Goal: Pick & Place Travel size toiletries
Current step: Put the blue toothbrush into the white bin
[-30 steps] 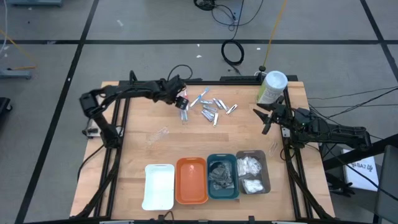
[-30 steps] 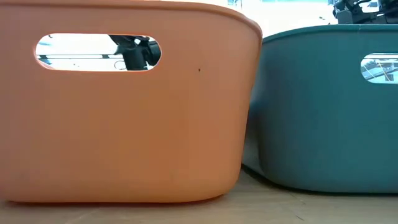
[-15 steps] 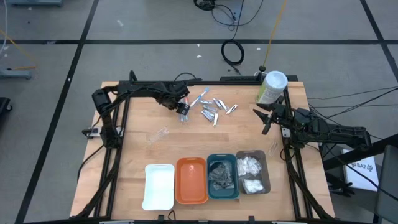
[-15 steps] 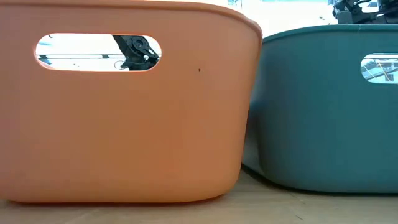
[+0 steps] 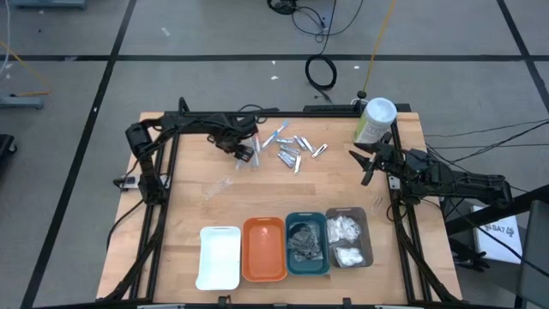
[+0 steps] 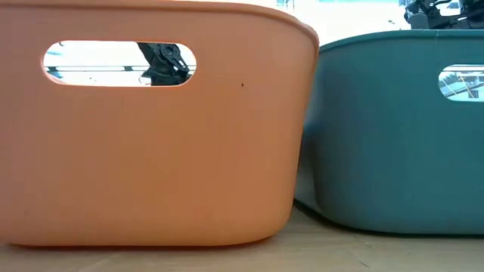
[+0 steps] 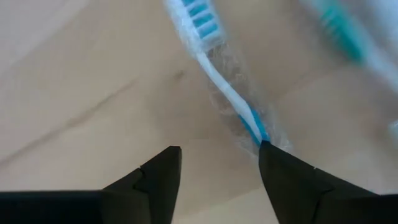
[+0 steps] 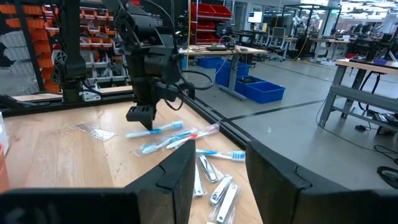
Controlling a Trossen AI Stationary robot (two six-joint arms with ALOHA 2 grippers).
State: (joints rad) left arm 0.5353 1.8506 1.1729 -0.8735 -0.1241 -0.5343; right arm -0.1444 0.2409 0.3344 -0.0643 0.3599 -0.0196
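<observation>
Wooden table (image 5: pixel 197 206) is being worked from above by the left gripper (image 7: pixel 217 168), whose fingers are being held apart about a clear-wrapped toothbrush (image 7: pixel 227 102) lying at the near edge of the toiletry pile (image 5: pixel 292 148); one fingertip is touching the wrap. Closing should be centred on the handle. Further right, the right gripper (image 5: pixel 364 166) is being kept waiting, parted and empty, beside the canister (image 5: pixel 374 121)

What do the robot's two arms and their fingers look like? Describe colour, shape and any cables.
Both arms are dark, slim and jointed. The left gripper and right gripper each end in two black, wedge-shaped fingers with angular, flat-faced tips. Thin dark cables run along the arm links. No markings can be made out.
</observation>
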